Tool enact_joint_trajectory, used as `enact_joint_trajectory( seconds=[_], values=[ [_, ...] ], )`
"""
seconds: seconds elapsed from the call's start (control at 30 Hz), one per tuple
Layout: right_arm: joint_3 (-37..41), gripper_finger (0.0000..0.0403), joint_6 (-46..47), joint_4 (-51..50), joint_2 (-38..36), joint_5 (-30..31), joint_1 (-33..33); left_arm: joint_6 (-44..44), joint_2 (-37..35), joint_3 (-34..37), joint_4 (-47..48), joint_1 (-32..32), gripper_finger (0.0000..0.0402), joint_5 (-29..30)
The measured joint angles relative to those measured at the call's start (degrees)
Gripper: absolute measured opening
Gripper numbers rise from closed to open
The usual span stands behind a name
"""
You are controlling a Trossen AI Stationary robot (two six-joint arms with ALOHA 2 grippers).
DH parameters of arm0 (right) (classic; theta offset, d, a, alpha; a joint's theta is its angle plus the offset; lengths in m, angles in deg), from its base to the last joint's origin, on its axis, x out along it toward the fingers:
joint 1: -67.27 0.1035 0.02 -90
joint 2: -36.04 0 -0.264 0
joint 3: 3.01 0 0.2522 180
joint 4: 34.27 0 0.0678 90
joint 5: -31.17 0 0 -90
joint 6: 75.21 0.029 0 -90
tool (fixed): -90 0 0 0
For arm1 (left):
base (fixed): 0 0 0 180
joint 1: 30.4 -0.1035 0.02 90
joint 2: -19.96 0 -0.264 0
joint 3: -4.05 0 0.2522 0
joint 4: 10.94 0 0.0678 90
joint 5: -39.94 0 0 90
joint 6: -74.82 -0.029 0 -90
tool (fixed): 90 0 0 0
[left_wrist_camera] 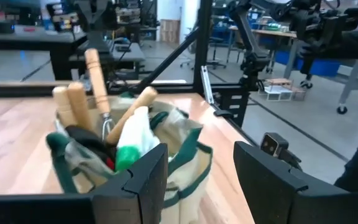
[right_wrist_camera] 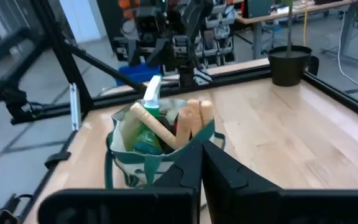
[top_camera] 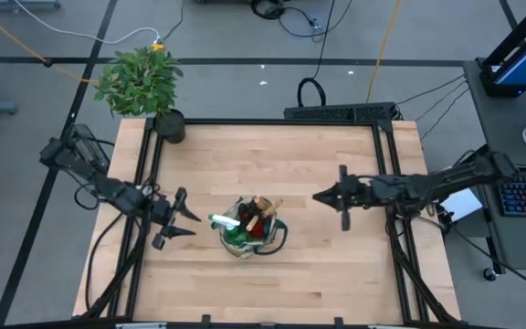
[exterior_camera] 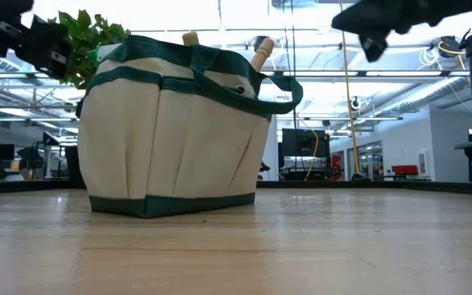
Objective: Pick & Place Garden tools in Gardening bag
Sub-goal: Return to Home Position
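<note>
The soft, floppy round beige canvas bag with green trim (exterior_camera: 170,139) sits on the pale wooden surface (top_camera: 272,151), stiff wooden-handled tools (left_wrist_camera: 96,74) poking out. It is probably best lifted by its loop handles (exterior_camera: 288,97). The left gripper (top_camera: 186,217) is beside the bag, jaws spread; the right gripper (top_camera: 320,195) is opposite, jaws pressed together.

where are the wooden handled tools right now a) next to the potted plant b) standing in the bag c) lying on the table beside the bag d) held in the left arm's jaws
b, the wooden handles poke up out of the gardening bag; the left gripper, jaws open, and the right gripper hang empty either side of it
</note>
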Motion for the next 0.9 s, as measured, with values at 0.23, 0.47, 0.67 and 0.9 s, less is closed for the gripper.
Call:
enact_joint_trajectory(
  seconds=[0.23,0.47,0.67,0.9],
  values=[
    [8.40,0.0000,0.50,0.14,-11.91,0.23,0.00,0.97,-6.94,0.02,6.22,-5.90,0.0191,-2.73],
    [16.14,0.0000,0.76,0.23,-20.17,0.32,0.00,1.02,-17.41,0.02,16.48,-7.78,0.0191,-3.61],
    [20.90,0.0000,0.59,0.12,-24.93,0.38,0.00,0.91,-25.49,0.02,23.56,-7.76,0.0191,-3.61],
    [22.28,0.0000,1.12,-5.44,-29.56,0.38,0.00,-0.33,-25.58,-0.22,25.10,-7.76,0.0191,-3.56]
  ],
)
